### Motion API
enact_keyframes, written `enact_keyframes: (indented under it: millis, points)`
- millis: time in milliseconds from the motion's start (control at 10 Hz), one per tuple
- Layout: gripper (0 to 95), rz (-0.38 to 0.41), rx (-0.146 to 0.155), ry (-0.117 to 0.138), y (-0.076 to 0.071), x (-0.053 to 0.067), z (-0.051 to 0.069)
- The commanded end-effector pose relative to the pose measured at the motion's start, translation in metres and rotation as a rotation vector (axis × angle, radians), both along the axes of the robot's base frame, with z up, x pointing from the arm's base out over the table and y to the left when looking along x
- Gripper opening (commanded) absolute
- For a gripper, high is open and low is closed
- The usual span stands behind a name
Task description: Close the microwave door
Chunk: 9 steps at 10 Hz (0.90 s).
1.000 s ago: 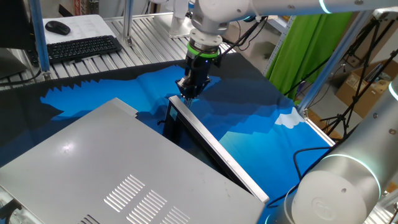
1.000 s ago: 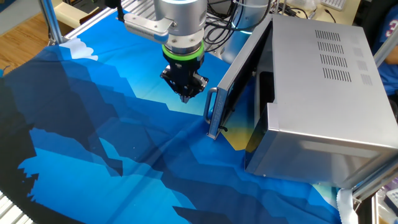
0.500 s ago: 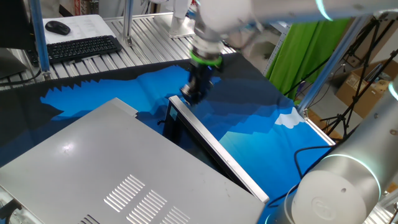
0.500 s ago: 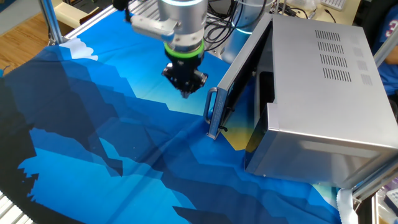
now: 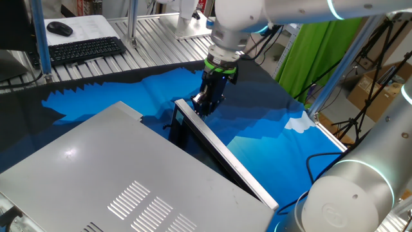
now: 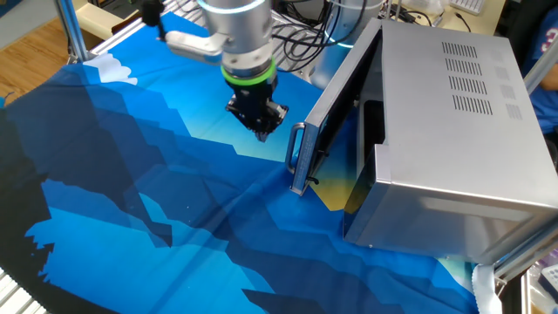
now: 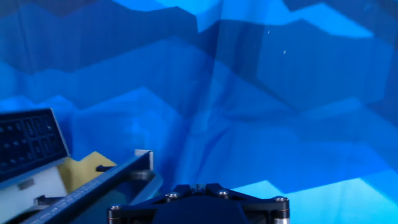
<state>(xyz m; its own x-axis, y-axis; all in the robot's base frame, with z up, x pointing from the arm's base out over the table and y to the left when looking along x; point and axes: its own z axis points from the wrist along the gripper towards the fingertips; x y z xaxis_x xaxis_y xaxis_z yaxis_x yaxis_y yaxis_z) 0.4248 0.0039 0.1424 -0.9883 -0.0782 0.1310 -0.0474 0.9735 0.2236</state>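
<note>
The microwave [image 5: 96, 174] is a large light-grey box with vent slots; it also shows in the other fixed view [image 6: 453, 113]. The microwave door [image 5: 222, 151] stands partly open, its dark glass face and silver rim angled out from the box. In the other fixed view the door [image 6: 336, 100] has a vertical handle [image 6: 296, 157] at its free edge. My gripper [image 5: 201, 106] is shut and empty, tilted, with its tip close beside the door's free end. In the other fixed view the gripper [image 6: 264, 133] hangs just left of the handle. In the hand view the gripper [image 7: 198, 186] is at the bottom and the door edge [image 7: 93, 180] at lower left.
A blue patterned cloth [image 6: 131, 192] covers the table. A keyboard [image 5: 84, 48] and mouse [image 5: 60, 28] lie at the back left. Aluminium posts [image 5: 40, 38] and a green curtain [image 5: 315, 51] stand behind. My own arm's white base [image 5: 351, 193] is at the front right.
The arm has swung sideways and the wrist has tilted, with the gripper tip shifting slightly along the door's free end. The door has not moved.
</note>
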Motion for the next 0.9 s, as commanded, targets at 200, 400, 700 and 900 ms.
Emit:
enact_keyframes:
  millis: [200,400,700,900]
  points:
    - [0.0,-0.054,0.028,0.024,0.021,-0.017,-0.006]
    - [0.0,-0.08,0.032,0.029,0.03,-0.021,-0.005]
    - [0.0,-0.112,0.028,0.038,0.047,-0.021,0.002]
    - [0.0,-0.138,0.024,0.045,0.061,-0.023,0.007]
